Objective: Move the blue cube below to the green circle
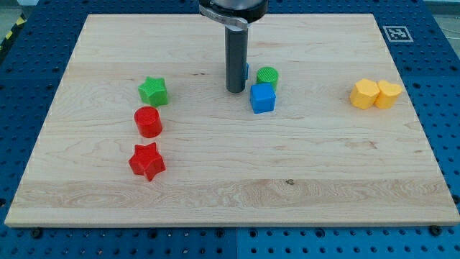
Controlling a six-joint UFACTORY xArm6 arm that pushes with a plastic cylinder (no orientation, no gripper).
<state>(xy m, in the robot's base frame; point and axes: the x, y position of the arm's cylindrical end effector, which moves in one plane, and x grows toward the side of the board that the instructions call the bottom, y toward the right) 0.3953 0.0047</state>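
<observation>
My tip [236, 90] rests on the desk [287, 187], just left of the blue cube [263, 98] and the green circle [267, 76]. The cube sits directly below the circle, touching it. Far left: green star [153, 91], red cylinder [148, 121], red star [146, 161]. Far right, two yellow blocks [376, 93] touch.

my body is showing only as a short stretch at the view's top: a wide, dark collar [232, 10] with a pale metallic rim catching light along its lower edge. out of it a straight dark grey cylinder, the rod [236, 57], is running down, smooth and faintly glossy, with a lighter sheen along one side. my tip [236, 90] is looking blunt and flat, dark like the rod.
</observation>
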